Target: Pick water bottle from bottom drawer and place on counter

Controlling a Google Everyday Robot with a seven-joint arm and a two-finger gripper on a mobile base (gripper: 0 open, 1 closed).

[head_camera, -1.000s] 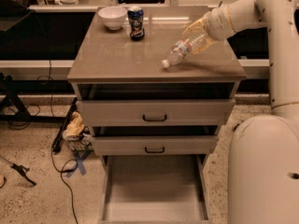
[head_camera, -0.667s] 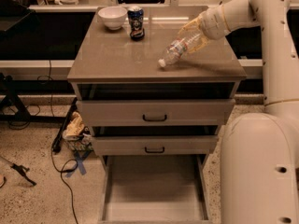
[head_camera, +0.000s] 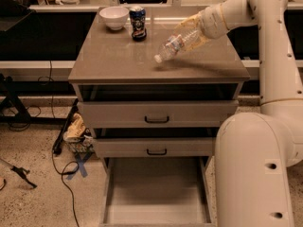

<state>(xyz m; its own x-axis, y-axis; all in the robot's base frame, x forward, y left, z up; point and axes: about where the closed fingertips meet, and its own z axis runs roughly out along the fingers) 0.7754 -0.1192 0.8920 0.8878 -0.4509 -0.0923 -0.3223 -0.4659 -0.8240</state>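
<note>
The water bottle (head_camera: 179, 43) is clear and crinkled, with a pale label and a white cap. It hangs tilted, cap down and to the left, just above the counter (head_camera: 118, 56). My gripper (head_camera: 195, 28) is opening around the bottle's base end, over the counter's right half. The arm reaches in from the right. The bottom drawer (head_camera: 156, 193) is pulled open below, and its flat floor is bare.
A white bowl (head_camera: 114, 17) and a dark blue printed can (head_camera: 138, 22) stand at the counter's back. Two grey drawers with black handles (head_camera: 156, 119) sit under the top. My robot body (head_camera: 255, 174) fills the right foreground. Cables and a bag (head_camera: 75, 131) lie on the floor at left.
The bottle and gripper have moved a little left and toward the back over the counter. The bottle's tilt is about the same.
</note>
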